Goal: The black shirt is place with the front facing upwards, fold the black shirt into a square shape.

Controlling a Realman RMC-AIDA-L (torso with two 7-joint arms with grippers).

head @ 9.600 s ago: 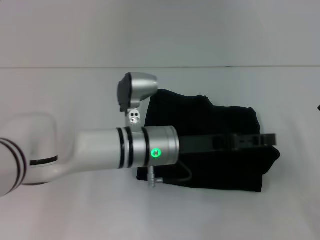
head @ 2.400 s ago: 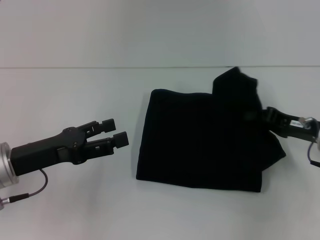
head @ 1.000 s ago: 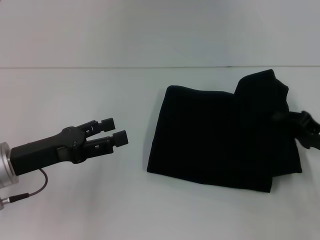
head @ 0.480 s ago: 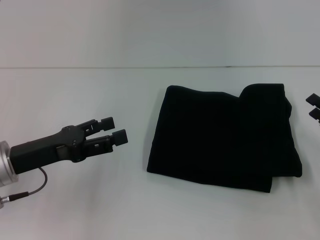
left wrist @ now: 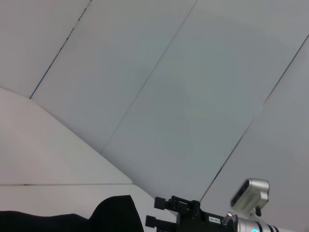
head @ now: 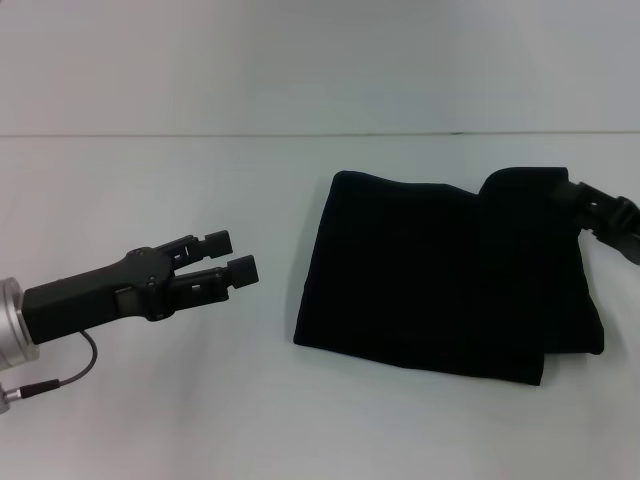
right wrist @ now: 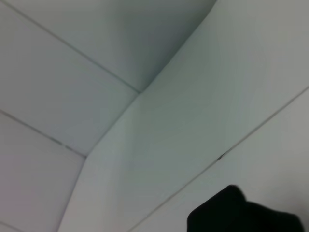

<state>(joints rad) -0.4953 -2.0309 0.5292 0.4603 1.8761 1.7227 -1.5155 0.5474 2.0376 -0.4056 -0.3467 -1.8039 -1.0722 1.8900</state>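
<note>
White and plain, the bench (head: 150,420) fills the head view and carries on beyond a faint seam. On the right half of the bench lies the black shirt (head: 440,275), a large plain black cloth T-shirt already folded into a thick, roughly square bundle; no lettering shows, and a raised flap stands at its far right corner. The left pincer (head: 238,257), black and rigid on a dark wrist, hovers at the left, well apart from the shirt's left edge, its two fingers wide open and holding nothing. It sits almost exactly where it was a second ago. The right pincer (head: 572,191) is what has changed: half a second ago only its tips showed at the right edge of the view, clear of the cloth, and now it has come back in to the far right corner of the bundle, at or touching the flap. Its fingers are not closed on the cloth. The bundle itself has not shifted in that half second. This reads as a late tidy-up of the last loose corner, with the folding otherwise close to done. The left wrist view adds something the head view lacks: it looks across the shirt (left wrist: 113,215) to the right pincer (left wrist: 157,213) from the side, showing two fingers set apart just beside the cloth's raised edge. The right wrist view shows only wall, bench and a dark hump of the shirt (right wrist: 241,212).
</note>
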